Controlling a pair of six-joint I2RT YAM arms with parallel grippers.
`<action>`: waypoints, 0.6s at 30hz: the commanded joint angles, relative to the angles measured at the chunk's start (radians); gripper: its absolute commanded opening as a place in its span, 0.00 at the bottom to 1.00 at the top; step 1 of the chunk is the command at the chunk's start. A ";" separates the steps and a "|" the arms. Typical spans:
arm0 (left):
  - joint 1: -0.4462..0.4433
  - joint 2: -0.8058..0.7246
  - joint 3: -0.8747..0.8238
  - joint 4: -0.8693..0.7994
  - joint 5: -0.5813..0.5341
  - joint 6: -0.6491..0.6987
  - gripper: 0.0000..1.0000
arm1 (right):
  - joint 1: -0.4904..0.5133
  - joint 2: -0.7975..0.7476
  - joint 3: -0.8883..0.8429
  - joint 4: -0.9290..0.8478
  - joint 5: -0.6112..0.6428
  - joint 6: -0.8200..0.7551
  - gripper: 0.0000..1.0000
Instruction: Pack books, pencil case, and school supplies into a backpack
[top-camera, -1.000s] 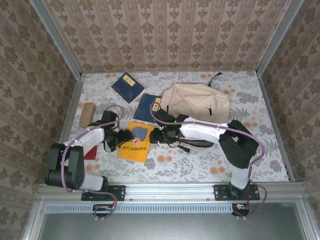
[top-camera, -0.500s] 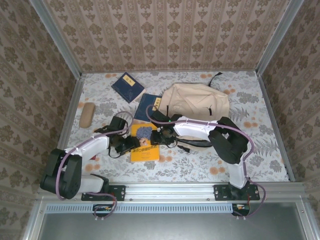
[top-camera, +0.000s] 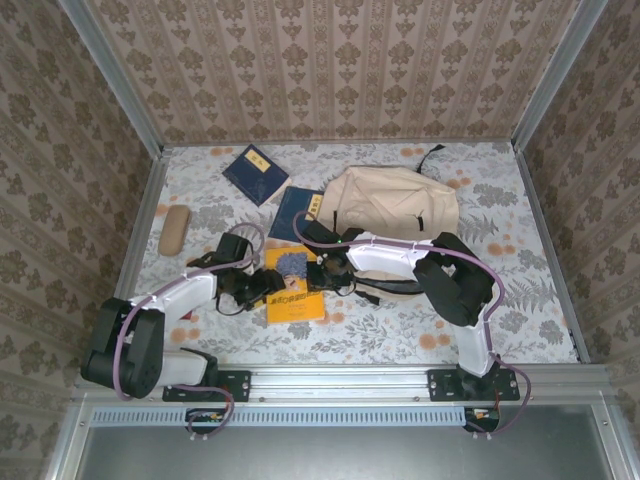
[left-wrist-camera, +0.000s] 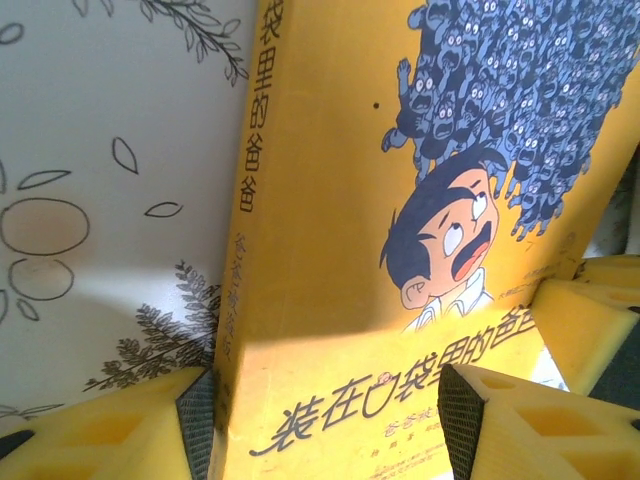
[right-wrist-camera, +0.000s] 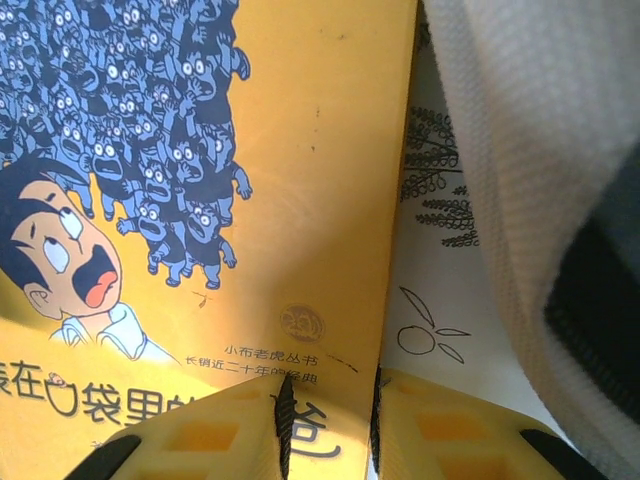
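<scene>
Yellow book: the yellow book (top-camera: 290, 290) lies flat on the counter (top-camera: 500, 300) with its cartoon cover up. It sits in the near half, between the two tools.
Left tool: the left tool (top-camera: 252, 288) sits at the book's 9 o'clock side. In its wrist view the jaws stand apart across the spine, one finger (left-wrist-camera: 100, 435) over bare counter and the other over the cover. It is released and grasps nothing.
Right tool: the right tool (top-camera: 318, 272) sits at the book's 3 o'clock edge. Its jaws are nearly together with a strip of the cover's edge between them. Whether they pinch the book cannot be told.
Step in hand: this looks like getting a purchase on one book from both sides, ahead of lifting it.
Next move: a thin book lying flat offers the pads little, so one edge probably has to come off the counter first. The book would then go toward 2 o'clock.
Backpack: the backpack (top-camera: 395, 205) lies at 2 o'clock, just beside the book. Dark lining shows next to its beige fabric in the right wrist view.
Other books: a navy book (top-camera: 290, 210) lies near at 12 o'clock, and a second navy book (top-camera: 255, 173) lies farther out at 11.
Pencil case: the pencil case (top-camera: 174, 229) lies at 10 o'clock, well apart, near the left rail.
In the way: the right arm (top-camera: 400, 258) lies across the backpack's near edge, so it probably blocks the way in.
</scene>
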 joint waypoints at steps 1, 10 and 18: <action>-0.001 -0.077 0.013 0.195 0.239 -0.066 0.61 | 0.012 0.075 -0.032 -0.017 -0.003 -0.003 0.28; 0.015 -0.165 0.003 0.223 0.259 -0.144 0.56 | 0.011 0.077 -0.029 -0.016 -0.008 -0.006 0.28; 0.009 -0.064 -0.025 0.330 0.279 -0.246 0.49 | 0.011 0.076 -0.030 -0.016 -0.016 -0.011 0.27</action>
